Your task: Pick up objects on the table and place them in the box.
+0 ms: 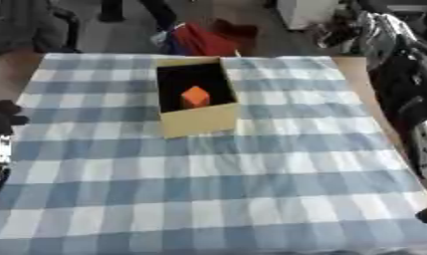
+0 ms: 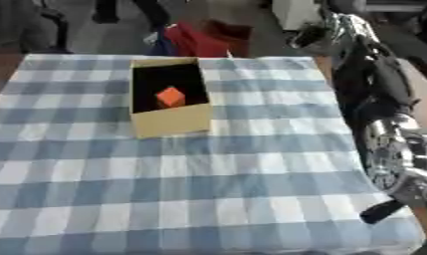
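Observation:
An open cardboard box (image 1: 198, 121) stands on the checked cloth, a little left of centre toward the far side. An orange cube (image 1: 195, 96) lies inside it on the dark bottom. My left hand (image 1: 2, 117) shows as a dark shape at the left edge of the table, well away from the box. My right arm (image 2: 383, 107) runs down the right side of the table. My right hand (image 2: 381, 211) is up by the far right corner, holding nothing.
A blue and white checked cloth (image 1: 251, 179) covers the table. Behind the far edge lie a red bag (image 1: 205, 40) and other clutter on the floor. A dark chair (image 1: 34, 27) stands at the back left.

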